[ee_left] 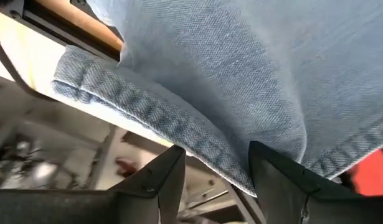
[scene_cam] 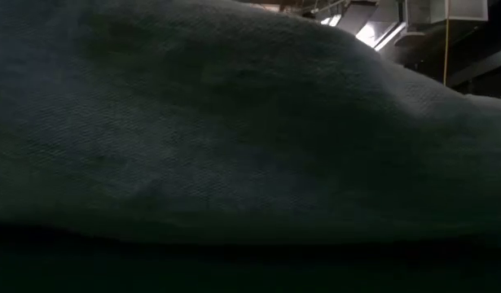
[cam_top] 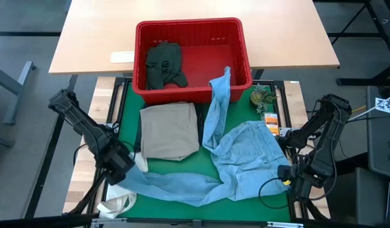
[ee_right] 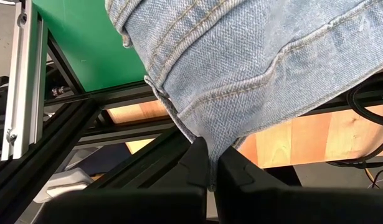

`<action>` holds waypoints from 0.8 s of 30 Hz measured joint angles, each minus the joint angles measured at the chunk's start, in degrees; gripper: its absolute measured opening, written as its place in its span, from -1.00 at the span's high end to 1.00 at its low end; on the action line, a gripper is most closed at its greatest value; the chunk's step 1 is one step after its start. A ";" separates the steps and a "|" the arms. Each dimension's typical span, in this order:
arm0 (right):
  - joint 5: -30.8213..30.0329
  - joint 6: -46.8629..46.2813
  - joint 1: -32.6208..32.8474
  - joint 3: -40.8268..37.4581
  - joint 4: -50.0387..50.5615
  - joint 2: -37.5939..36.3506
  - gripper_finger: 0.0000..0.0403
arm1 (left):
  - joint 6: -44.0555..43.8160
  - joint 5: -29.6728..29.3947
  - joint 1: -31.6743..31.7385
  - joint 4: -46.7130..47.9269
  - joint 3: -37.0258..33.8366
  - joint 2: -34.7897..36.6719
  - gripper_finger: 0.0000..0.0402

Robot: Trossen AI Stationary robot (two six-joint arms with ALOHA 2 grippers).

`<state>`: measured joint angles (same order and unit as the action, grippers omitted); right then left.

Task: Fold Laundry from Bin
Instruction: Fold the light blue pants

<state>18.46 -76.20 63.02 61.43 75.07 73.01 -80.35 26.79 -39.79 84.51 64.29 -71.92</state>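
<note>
Light blue jeans [cam_top: 239,158] lie spread over the green mat [cam_top: 175,166] in front of the red bin [cam_top: 193,54], one leg trailing up w/ its end hooked over the bin's front rim, the other running toward the left arm, so the pair is laid out flat for folding but not fully clear of the bin yet. Right gripper [ee_right: 211,163] sits at the table's near right corner, jaws pinched shut on the jeans' waistband edge, prob. to anchor that corner while the cloth gets pulled straight. Left gripper [ee_left: 216,171] is at the near left edge by the leg's hem; its fingers stand apart w/ the hem just above the gap, and nothing looks clamped between them, so it reads as a release or a re-grip setup. Folded khaki trousers [cam_top: 170,130] rest on the mat just left of the jeans, touching them, out of the work zone. A dark green piece [cam_top: 164,63] waits inside the bin. Low view is blocked by cloth, likely denim draped over the lens.
</note>
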 joint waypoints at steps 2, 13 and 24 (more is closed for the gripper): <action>0.04 0.00 0.00 0.00 -0.02 0.00 0.95 | -2.64 -2.02 0.02 0.04 1.20 1.96 0.16; 0.44 0.00 0.00 0.00 -0.04 0.00 0.63 | -6.52 -31.48 -0.70 -3.15 7.74 8.31 0.16; 0.33 0.02 0.00 0.00 -0.03 0.00 0.26 | 0.03 -54.01 -0.61 -19.88 7.74 3.05 0.16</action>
<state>18.79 -76.18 63.02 61.43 75.03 73.01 -80.32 -27.22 -40.40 64.63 72.03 -68.87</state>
